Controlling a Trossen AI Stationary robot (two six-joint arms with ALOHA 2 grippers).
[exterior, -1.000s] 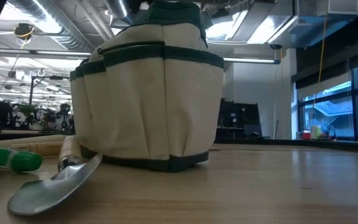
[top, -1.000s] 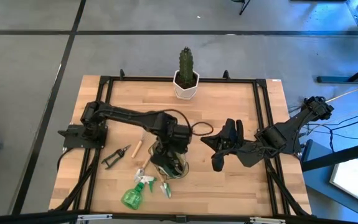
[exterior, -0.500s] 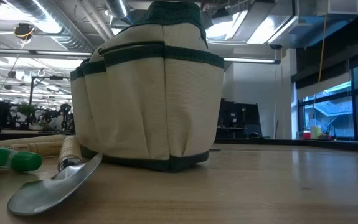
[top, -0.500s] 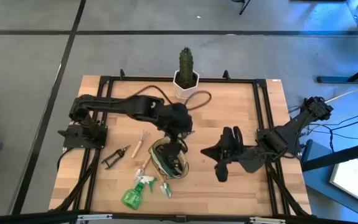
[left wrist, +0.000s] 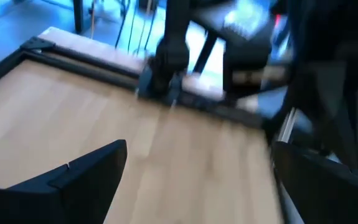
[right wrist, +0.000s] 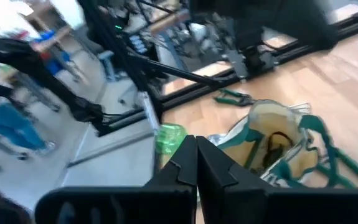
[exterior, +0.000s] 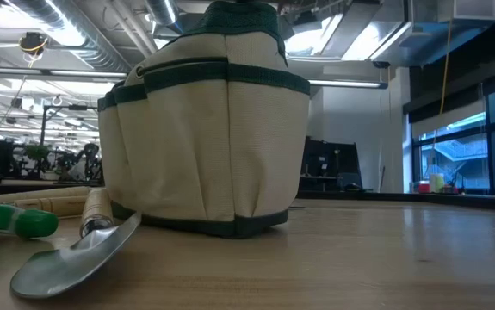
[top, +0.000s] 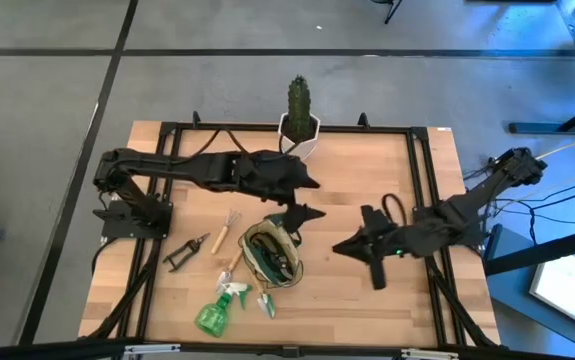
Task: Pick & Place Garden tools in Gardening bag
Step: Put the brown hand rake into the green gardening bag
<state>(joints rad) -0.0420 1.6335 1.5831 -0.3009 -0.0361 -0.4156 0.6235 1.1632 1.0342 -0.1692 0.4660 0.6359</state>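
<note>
The olive-and-tan gardening bag (top: 272, 254) stands upright on its base at the table's middle, with a dark tool inside it (right wrist: 271, 147); it fills the low view (exterior: 213, 129). Pruning shears (top: 185, 252), a wooden-handled fork (top: 222, 232), two trowels (top: 231, 270) (top: 265, 303) and the green spray bottle (top: 212, 318) lie flat on the table left of and in front of the bag. My left gripper (top: 312, 198) is open and empty, just beyond the bag's far side (left wrist: 198, 148). My right gripper (top: 339, 248) is shut and empty, right of the bag (right wrist: 196, 140).
A green cactus in a white pot (top: 299, 122) stands at the far edge, close behind my left arm. A black frame (top: 422, 200) runs round the tabletop. Bare wood lies between the bag and the right edge. A trowel blade (exterior: 66, 263) lies before the low camera.
My left gripper has risen from over the bag's mouth and gone toward the table's far edge, the arm swinging back with it; it now stands beyond the bag. My right gripper has shifted a little toward the near edge. The bag and the tools have stayed put.
</note>
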